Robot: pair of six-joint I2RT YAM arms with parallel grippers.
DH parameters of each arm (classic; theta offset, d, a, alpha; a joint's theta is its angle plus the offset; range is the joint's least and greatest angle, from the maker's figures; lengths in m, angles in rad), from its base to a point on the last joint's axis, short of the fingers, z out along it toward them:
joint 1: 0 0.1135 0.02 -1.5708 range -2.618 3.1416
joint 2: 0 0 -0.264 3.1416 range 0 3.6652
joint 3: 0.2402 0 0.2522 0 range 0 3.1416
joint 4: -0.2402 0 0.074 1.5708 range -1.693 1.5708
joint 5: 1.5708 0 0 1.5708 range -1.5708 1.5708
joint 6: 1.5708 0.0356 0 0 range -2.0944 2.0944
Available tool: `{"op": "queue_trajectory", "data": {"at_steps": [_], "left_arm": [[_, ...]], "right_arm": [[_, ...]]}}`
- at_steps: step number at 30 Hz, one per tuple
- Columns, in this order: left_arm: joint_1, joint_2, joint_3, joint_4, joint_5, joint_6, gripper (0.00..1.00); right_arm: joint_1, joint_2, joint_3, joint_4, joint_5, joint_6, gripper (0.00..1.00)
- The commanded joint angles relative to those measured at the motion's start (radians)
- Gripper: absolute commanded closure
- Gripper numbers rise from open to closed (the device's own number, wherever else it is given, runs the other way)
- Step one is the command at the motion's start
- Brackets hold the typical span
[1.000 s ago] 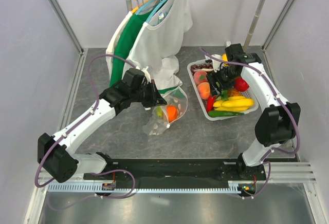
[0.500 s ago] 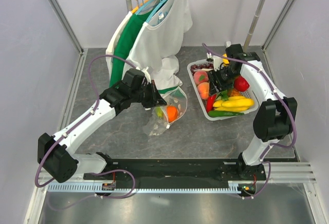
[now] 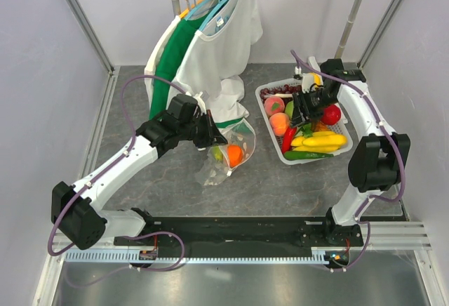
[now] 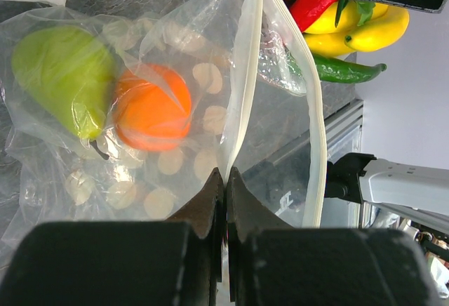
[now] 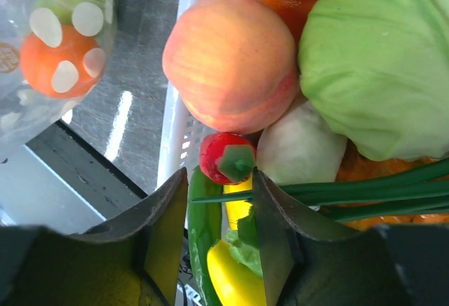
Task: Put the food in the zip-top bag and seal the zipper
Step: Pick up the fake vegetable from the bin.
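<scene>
While the overhead view gives the left gripper (image 3: pixel 210 135) only as a dark shape against the zip-top bag (image 3: pixel 230 153) on the worktop (image 3: pixel 168 180), its wrist camera tells it properly. The jaws are pinched tight on the clear dotted film, right at the near end of the pale zipper (image 4: pixel 245 74), which runs away from them with the mouth gaping. Inside, that camera picks out a green pear (image 4: pixel 59 67) pressed against an orange (image 4: pixel 153 109). From above, only the orange reads clearly.

Over to the right gripper (image 3: pixel 303 107): from above it sits low over the heaped food, dark fingers in view. Its own camera shows more. The jaws stand partway apart beside the wall of the white basket (image 5: pixel 175 127), straddling the green-capped end of the red chili (image 5: pixel 226 157). Whether they touch it cannot be told. A peach (image 5: pixel 231 60) lies just beyond, with a green cabbage (image 5: pixel 379 60) beside it. Only the overhead view shows the white and green garments (image 3: pixel 210 46) hanging at the back.
</scene>
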Motion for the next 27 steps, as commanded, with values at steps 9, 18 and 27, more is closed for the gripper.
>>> {"op": "queue_trajectory", "data": {"at_steps": [9,18,27], "left_arm": [[0.006,-0.015,-0.007,0.032,0.017,-0.002,0.98],[0.006,0.005,0.005,0.032,0.024,-0.002,0.98],[0.006,0.010,0.003,0.030,0.024,-0.002,0.98]], "right_arm": [[-0.001,0.024,0.007,0.011,-0.050,0.030,0.49],[0.003,0.023,-0.042,0.047,-0.052,0.044,0.50],[0.003,-0.008,-0.056,0.038,-0.084,0.069,0.65]]}}
